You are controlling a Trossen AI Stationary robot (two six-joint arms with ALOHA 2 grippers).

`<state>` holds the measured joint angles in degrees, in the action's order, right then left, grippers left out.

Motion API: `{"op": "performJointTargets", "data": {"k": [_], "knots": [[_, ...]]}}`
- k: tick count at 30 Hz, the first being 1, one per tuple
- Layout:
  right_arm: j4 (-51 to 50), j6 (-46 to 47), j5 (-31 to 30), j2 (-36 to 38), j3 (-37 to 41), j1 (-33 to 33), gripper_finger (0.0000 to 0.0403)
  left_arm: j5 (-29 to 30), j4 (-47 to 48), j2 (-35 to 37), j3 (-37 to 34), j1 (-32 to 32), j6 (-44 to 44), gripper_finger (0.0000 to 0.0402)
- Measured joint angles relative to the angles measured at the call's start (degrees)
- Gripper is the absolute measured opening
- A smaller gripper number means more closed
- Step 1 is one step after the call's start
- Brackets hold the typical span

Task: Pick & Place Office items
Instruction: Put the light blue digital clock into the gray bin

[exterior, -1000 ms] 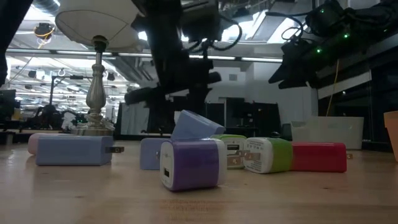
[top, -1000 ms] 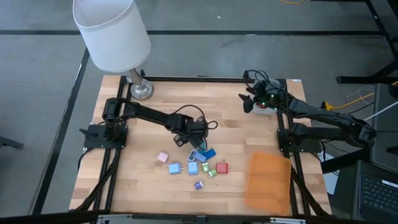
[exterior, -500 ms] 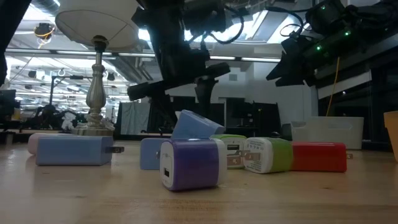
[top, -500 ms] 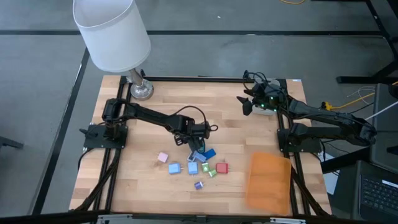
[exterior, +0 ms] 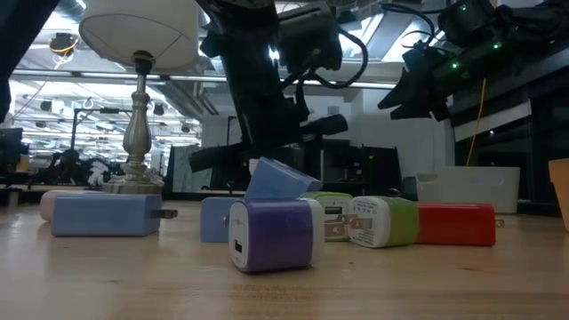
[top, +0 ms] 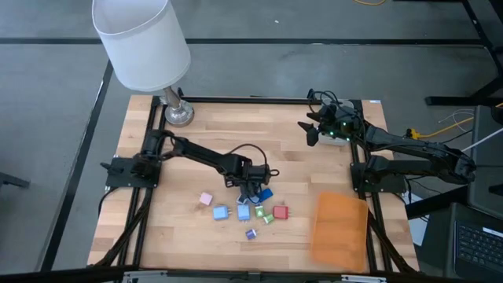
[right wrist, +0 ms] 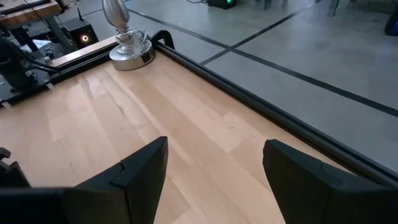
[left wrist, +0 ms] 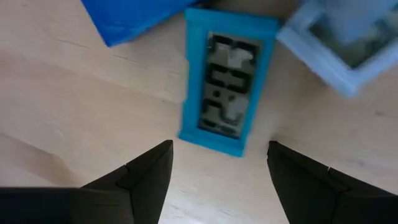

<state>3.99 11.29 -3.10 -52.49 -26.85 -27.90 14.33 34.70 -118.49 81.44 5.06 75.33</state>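
The office items are small blocky USB wall chargers clustered near the table's middle front: a purple one [exterior: 274,233] nearest the front edge, green [exterior: 384,221], red [exterior: 455,223], pale blue [exterior: 105,214] and pink [top: 206,200]. The left gripper [left wrist: 217,163] hangs open and empty just above a small blue-framed digital clock whose display is up. The right gripper [right wrist: 214,163], also open and empty, waits at the far right corner.
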Motion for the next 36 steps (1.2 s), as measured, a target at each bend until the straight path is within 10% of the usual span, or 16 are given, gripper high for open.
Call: {"op": "performJointTargets", "data": {"k": [20, 36], "knots": [[0.32, -1.16, 1.58, -0.02, 0.0, 0.0, 0.0259, -3.09, 2.92, -4.29, 2.74, 0.63, 0.27, 0.0253], [0.84, -0.86, 2.77, -0.02, 0.0, 0.0, 0.0259, -4.0, 5.54, -4.3, 2.65, 0.53, -13.62, 0.0151]]}}
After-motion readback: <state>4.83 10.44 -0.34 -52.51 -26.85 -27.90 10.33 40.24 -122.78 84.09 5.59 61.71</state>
